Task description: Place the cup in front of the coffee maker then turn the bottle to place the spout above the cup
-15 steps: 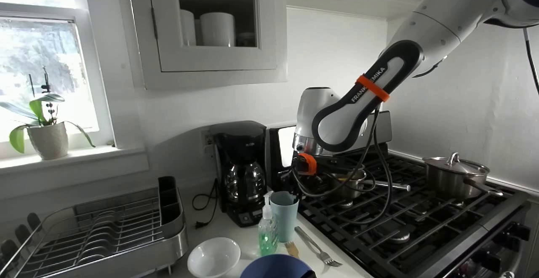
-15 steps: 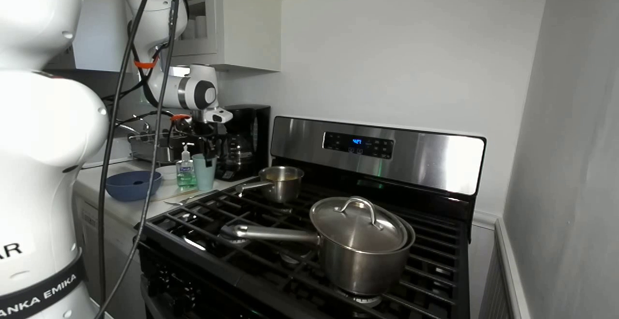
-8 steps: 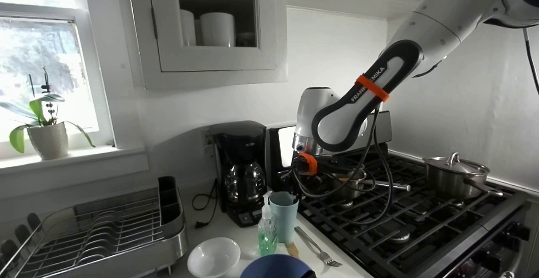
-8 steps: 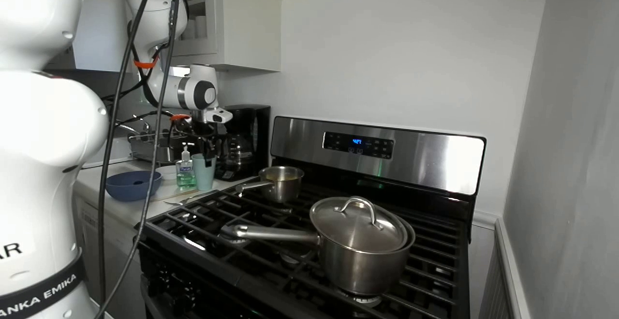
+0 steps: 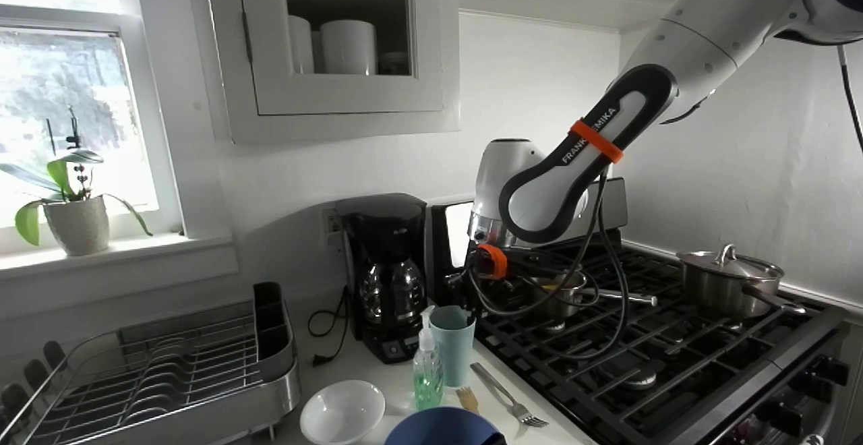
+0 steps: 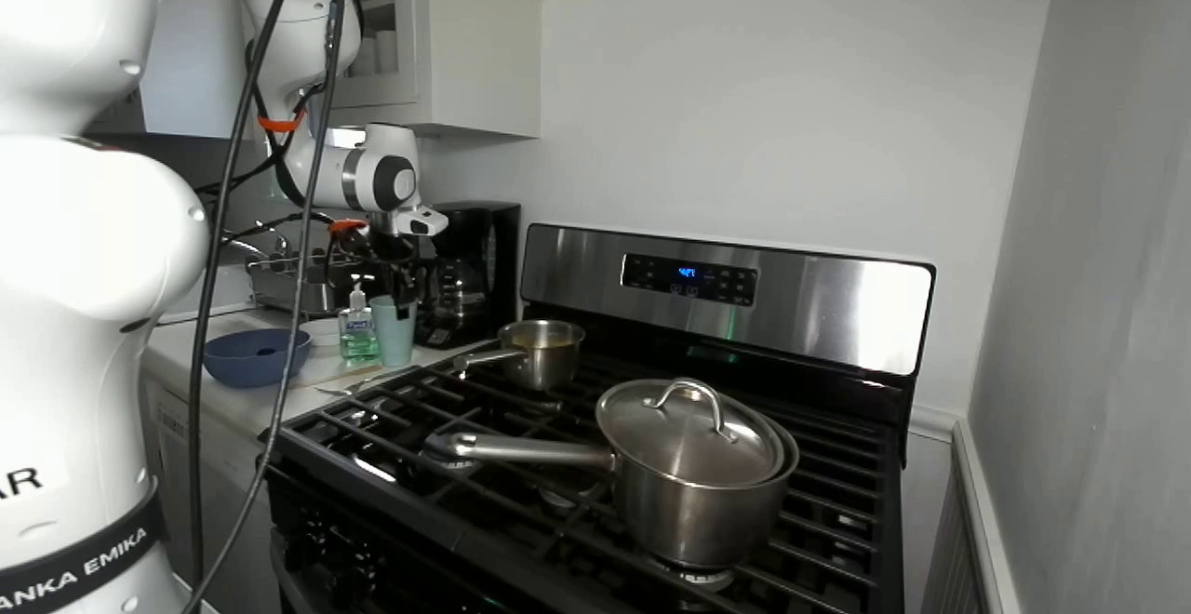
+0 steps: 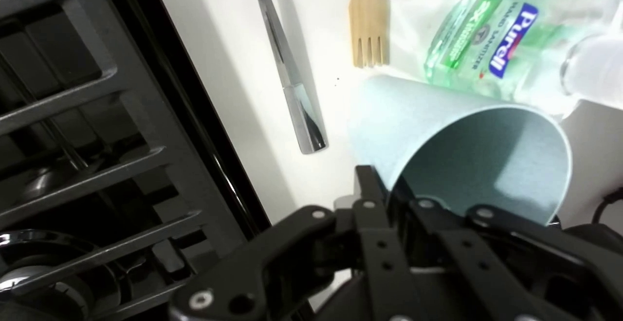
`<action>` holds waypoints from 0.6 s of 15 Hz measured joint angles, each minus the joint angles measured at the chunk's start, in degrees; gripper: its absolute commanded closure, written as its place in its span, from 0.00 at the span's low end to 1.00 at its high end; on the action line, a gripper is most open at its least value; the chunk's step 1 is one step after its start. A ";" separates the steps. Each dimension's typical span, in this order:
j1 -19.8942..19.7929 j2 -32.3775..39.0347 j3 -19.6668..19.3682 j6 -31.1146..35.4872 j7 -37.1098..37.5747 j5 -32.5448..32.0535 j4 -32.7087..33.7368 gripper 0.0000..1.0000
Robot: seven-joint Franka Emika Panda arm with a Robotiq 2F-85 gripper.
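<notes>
The pale blue-green cup [image 5: 453,354] stands upright on or just above the counter; I cannot tell which. It also shows in an exterior view [image 6: 393,335]. In the wrist view my gripper [image 7: 382,182] is shut on the wall of the cup [image 7: 413,112], one finger inside the rim and one outside. The green bottle [image 5: 428,374] stands close beside the cup; its label faces the wrist view [image 7: 491,44]. Its pale pump spout [image 5: 428,317] sits on top, and only its blurred base [image 7: 596,68] shows in the wrist view. The black coffee maker [image 5: 388,229] stands behind them against the wall.
A metal fork [image 5: 502,391] and a wooden fork [image 5: 467,400] lie by the cup. A white bowl [image 5: 342,408] and a dark blue bowl [image 5: 441,428] stand in front. The dish rack [image 5: 168,371] is left, the stove [image 5: 647,357] with pots right.
In an exterior view the cup and the gripper fingers have shifted very slightly left, toward the bottle. The arm has otherwise barely moved, and the grip on the cup looks the same.
</notes>
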 measured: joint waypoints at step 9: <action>0.03 -1.18 0.23 -1.64 -0.42 0.02 0.01 0.00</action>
